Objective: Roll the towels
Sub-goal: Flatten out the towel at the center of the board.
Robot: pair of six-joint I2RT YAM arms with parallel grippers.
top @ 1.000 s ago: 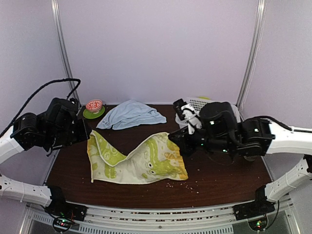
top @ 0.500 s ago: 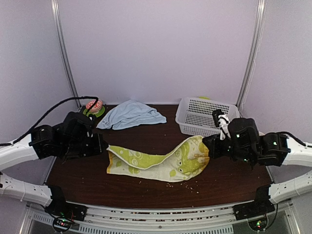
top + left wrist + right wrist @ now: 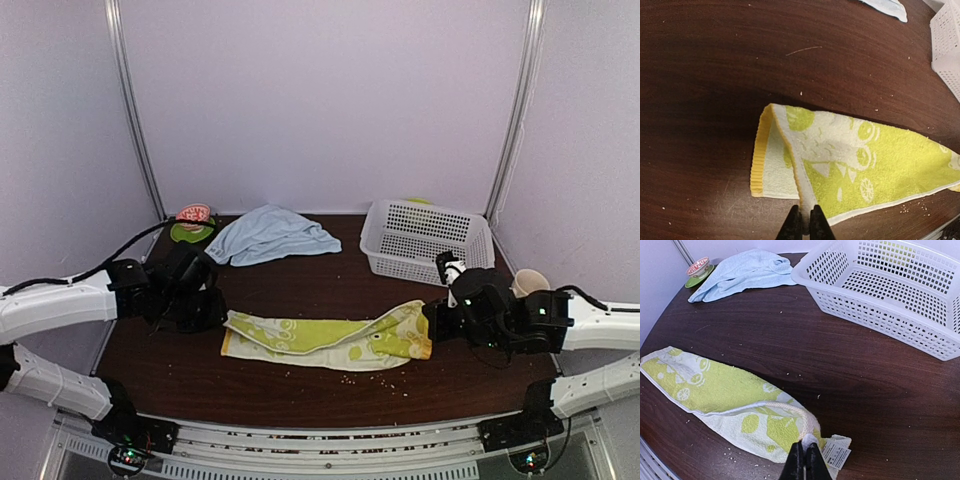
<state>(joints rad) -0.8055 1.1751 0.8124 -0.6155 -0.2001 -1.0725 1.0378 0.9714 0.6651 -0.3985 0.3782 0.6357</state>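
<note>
The lime-green towel (image 3: 320, 338) lies on the dark table as a long, narrow folded strip, running left to right. My left gripper (image 3: 222, 320) is at its left end, and in the left wrist view (image 3: 805, 220) it is shut on the white-edged fold of the green towel (image 3: 880, 165). My right gripper (image 3: 432, 325) holds the right end. In the right wrist view (image 3: 805, 452) it pinches the corded hem of the green towel (image 3: 715, 385) next to the white tag (image 3: 836, 454). The pale-blue towel (image 3: 268, 235) lies crumpled at the back, untouched.
A white perforated basket (image 3: 400, 262) stands at the back right. A green saucer with a red-patterned cup (image 3: 192, 222) sits at the back left. A beige cup (image 3: 528, 282) is beside the right arm. Small crumbs (image 3: 375, 378) dot the table in front of the green towel.
Both arms have dropped low and drawn apart. The green towel has gone from a broad, lifted sheet to a long flat strip stretched between them on the table.
</note>
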